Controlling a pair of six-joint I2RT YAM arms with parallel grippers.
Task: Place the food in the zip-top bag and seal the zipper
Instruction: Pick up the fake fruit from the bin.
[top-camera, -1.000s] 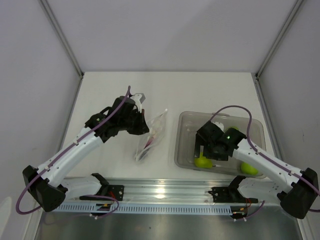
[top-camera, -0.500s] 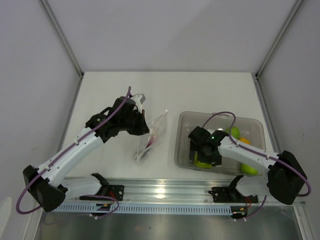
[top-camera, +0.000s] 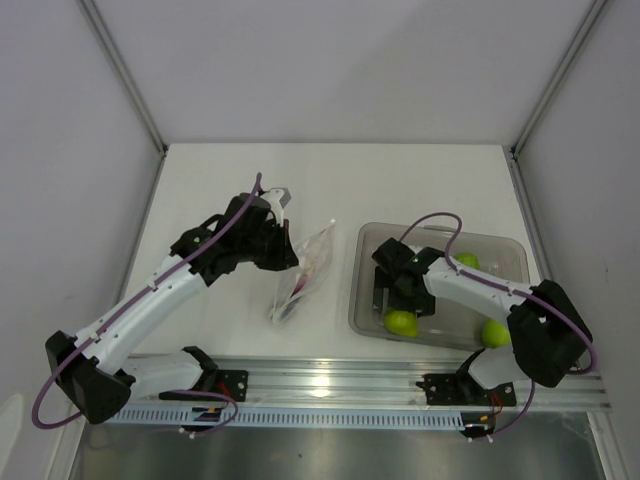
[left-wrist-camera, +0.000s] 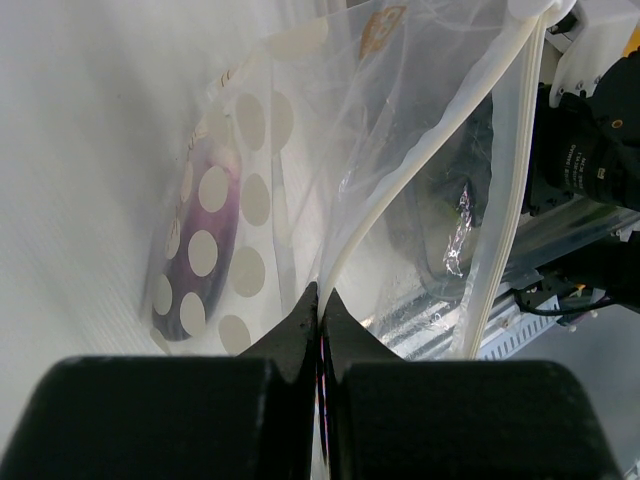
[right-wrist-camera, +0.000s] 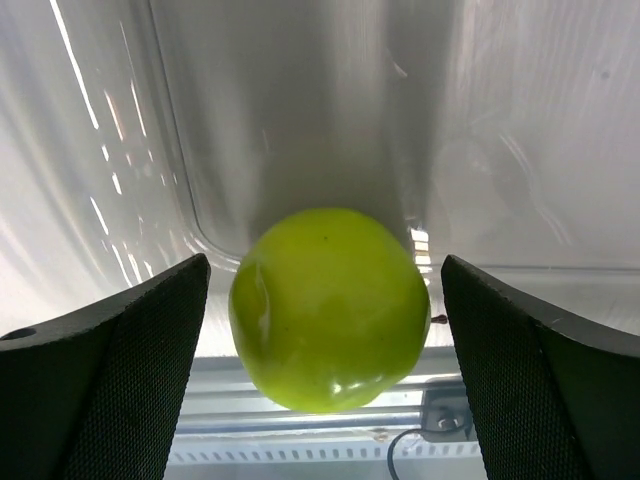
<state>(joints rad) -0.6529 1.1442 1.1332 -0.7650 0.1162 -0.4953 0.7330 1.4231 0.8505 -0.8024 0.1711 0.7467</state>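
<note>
The zip-top bag (top-camera: 305, 272) lies mid-table, its mouth edge lifted by my left gripper (top-camera: 287, 248). In the left wrist view that gripper (left-wrist-camera: 322, 300) is shut on the pale zipper (left-wrist-camera: 400, 190) strip. A dark purple eggplant (left-wrist-camera: 195, 250) lies inside the dotted bag (left-wrist-camera: 300, 110). My right gripper (top-camera: 400, 305) reaches into the tub and stands open. A round green fruit (right-wrist-camera: 330, 305) sits between its fingers (right-wrist-camera: 110, 370), apart from both pads. The same fruit (top-camera: 401, 322) rests in the tub's near left corner. More yellow-green food (top-camera: 495, 333) lies near right.
The rigid clear grey tub (top-camera: 440, 229) stands right of the bag; its wall (right-wrist-camera: 300, 100) curves close behind the green fruit. Another green piece (top-camera: 466, 261) lies at the tub's back. The metal rail (top-camera: 330, 385) runs along the near edge.
My right gripper has come down and slightly left inside the tub and now straddles the green fruit in the near left corner. The left arm and the bag have not moved.
</note>
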